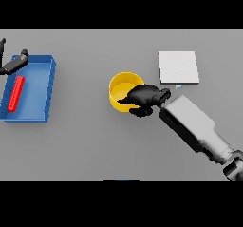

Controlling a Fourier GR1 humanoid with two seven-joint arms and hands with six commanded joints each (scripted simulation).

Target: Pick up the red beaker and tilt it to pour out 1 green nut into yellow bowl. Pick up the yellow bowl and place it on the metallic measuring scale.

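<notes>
While clamped on the near-right rim of the yellow bowl (122, 89), right hand (142, 98) looks curled: fingers over the lip, thumb below, w/ forearm coming in from near right. Bowl sits mid-counter (95, 145), apparently not lifted yet, though can't confirm contact w/ surface. Can't see any green nut inside; hand hides part of the interior.

Metallic scale (178, 67), a pale square plate, lies just far-right of bowl, close but apart.

Red beaker (15, 94) lies flat in blue tray (47, 86) at far left, well apart from bowl. Left hand (16, 62) hovers at tray's far-left corner; can't tell if fingers apart or together.

Risks from here, as judgement only:
- 1-sided rim pinch = bowl could tip or swing on lift, spilling any nut inside.
- Thin grip on lip could slip, dropping bowl back on counter.
- Short hop to scale, but forearm approaches from near right, so wrist may crowd the plate; could land bowl half off the edge.
- If no nut in bowl, moving it now means pour step skipped.
- Low lift could drag bowl into scale's edge & shove it.
</notes>
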